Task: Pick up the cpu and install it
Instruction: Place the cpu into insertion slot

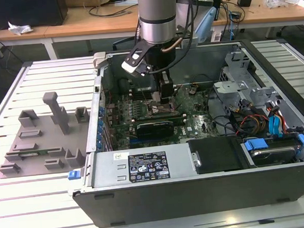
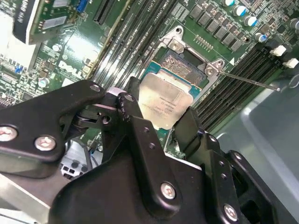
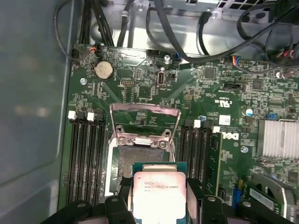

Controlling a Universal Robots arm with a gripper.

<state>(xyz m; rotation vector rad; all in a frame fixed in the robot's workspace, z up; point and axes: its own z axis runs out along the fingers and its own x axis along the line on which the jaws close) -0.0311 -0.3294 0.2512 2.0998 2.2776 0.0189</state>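
Slatted bench (image 1: 44, 208), opened computer case (image 1: 198, 191): the claw (image 1: 165, 95) clamped the cpu (image 2: 163, 100) by its edges, with the motherboard socket (image 3: 133, 161) just beneath its tips, hold-down frame (image 3: 145, 119) flipped up. Pickup looked done; seating the chip was not.

arm: I've got the arm (image 1: 157, 10) dropping in from the top of the exterior view, last link pretty much vertical.
wrist: the wrist (image 1: 158, 30) points straight down, no tilt that I can see.
gripper: the gripper (image 1: 165, 97) hangs low, aimed downward.
fingers: in the second wrist view the two black fingers (image 2: 135, 122) are clamped on opposite edges of the cpu (image 2: 163, 100).
grip: looks solid from here, the chip sits squarely between the tips.
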